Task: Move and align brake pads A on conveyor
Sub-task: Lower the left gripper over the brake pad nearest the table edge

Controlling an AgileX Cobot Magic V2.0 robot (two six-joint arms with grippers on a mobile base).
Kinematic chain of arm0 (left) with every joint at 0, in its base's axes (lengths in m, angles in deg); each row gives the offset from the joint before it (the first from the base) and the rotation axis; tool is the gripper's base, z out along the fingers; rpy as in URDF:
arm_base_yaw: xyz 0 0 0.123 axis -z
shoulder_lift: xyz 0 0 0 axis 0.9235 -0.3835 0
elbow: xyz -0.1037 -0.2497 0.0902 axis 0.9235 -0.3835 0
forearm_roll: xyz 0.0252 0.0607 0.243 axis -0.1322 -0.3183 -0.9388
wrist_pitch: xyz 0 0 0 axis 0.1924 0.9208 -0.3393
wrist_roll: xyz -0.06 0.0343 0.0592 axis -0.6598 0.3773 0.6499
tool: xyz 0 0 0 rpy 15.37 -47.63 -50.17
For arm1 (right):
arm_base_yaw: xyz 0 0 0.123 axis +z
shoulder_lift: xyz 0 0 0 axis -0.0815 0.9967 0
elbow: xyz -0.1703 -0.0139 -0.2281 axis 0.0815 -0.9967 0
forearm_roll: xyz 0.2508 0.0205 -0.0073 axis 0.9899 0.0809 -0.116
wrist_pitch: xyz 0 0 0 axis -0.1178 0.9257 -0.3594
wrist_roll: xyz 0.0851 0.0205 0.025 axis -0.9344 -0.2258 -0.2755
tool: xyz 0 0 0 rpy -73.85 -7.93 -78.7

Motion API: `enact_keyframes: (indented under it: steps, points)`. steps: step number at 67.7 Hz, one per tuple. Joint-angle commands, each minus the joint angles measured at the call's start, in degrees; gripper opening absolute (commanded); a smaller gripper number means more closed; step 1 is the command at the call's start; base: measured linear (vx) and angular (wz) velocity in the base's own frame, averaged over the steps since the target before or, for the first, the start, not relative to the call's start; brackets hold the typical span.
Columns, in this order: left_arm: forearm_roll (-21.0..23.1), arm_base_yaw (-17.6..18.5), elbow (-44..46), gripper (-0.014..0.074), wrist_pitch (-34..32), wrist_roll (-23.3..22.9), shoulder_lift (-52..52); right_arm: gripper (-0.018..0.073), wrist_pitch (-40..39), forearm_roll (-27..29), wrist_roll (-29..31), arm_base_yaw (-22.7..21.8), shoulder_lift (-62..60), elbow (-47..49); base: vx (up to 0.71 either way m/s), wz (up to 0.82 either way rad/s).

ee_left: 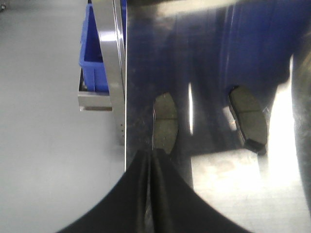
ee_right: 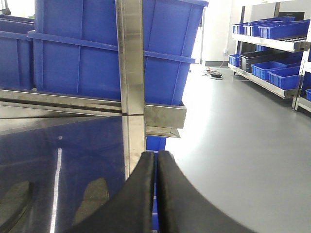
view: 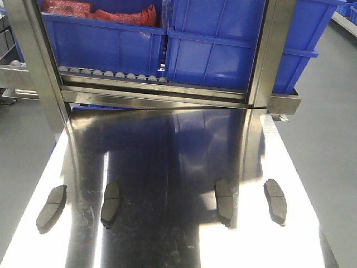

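Steel table (view: 167, 145), bright and mirror-like, fills most of the front view. At the table's far edge stands a roller rack (view: 156, 92) loaded with blue bins (view: 223, 50). All four brake pads (view: 224, 201) lie flat on the table's near half in a loose row across it, well apart from one another. Each is turned at its own slight angle, and the outer two sit close to the table's side edges. The conveyor shows under the bins.

The left gripper (ee_left: 151, 194) hangs at the table's left edge with its fingers pressed together and nothing between them; one pad (ee_left: 165, 124) lies just beyond its tips. The right gripper (ee_right: 156, 194) hangs at the table's right edge, closed to a hairline gap and also empty.

As I judge it, the task has barely begun: no pad is lifted or lined up, so all four transfers remain.
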Motion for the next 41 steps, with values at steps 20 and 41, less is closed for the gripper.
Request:
enact_keyframes:
  steps: [20, 41]
  points:
    - [0.2, 0.3, 2.2, 0.0323, -0.4, 1.5, -1.0, -0.0007, -4.4, -0.4, -0.1, 0.0, -0.7, -0.7, 0.0, 0.0]
    - [0.8, 0.3, 2.1, 0.044, 0.4, 1.4, -1.0, -0.0007, -4.4, -0.4, -0.1, 0.0, -0.7, -0.7, 0.0, 0.0]
